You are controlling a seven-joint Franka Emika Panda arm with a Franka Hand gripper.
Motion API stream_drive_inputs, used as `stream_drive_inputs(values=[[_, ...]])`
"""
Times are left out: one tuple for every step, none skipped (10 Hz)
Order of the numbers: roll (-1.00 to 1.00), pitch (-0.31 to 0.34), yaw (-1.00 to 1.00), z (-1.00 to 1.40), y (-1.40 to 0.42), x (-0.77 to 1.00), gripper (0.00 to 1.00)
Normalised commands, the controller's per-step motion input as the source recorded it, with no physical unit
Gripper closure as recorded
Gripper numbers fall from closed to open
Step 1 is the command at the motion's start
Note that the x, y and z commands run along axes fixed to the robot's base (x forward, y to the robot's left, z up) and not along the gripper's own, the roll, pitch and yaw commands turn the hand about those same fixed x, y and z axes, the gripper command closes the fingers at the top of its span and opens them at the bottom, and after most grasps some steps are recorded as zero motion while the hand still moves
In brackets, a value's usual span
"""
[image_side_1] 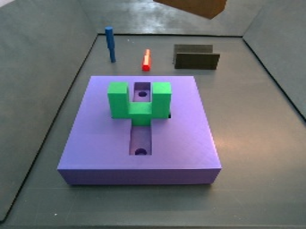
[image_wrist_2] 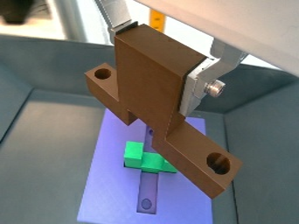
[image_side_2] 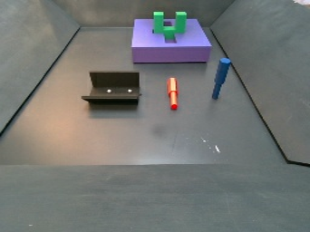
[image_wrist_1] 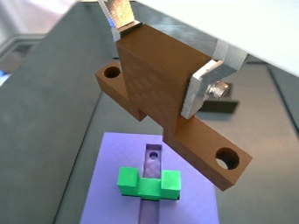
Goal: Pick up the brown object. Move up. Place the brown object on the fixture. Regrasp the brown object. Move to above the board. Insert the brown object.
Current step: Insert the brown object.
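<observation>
High above the board [image_wrist_1: 111, 188], the gripper [image_wrist_2: 158, 66] pinches the brown object [image_wrist_2: 158, 101] between its silver fingers [image_wrist_2: 201, 83], the bar tilted over the green U-shaped block [image_wrist_2: 142, 157] (only its corner [image_side_1: 198, 7] shows in a side view). Down on the floor the fixture [image_side_2: 112, 88] sits bare, beside the red bar [image_side_2: 172, 91] and blue post [image_side_2: 220, 78].
</observation>
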Motion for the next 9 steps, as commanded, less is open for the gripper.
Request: stream_drive_inputs(values=[[-0.17, 0.000, -0.90, -0.05, -0.07, 0.00, 1.00], [-0.17, 0.000, -0.90, -0.05, -0.06, 0.00, 1.00], [-0.17, 0.000, -0.90, -0.05, -0.06, 0.00, 1.00], [-0.17, 0.000, -0.90, -0.05, -0.06, 0.00, 1.00], [-0.17, 0.000, -0.90, -0.06, -0.06, 0.00, 1.00], [-0.17, 0.000, -0.90, -0.06, -0.06, 0.00, 1.00], [-0.17, 0.027, -0.90, -0.05, -0.05, 0.00, 1.00], [-0.18, 0.059, -0.89, -0.03, -0.03, 0.04, 1.00], [-0.18, 0.083, -0.88, -0.03, 0.00, 0.09, 1.00]])
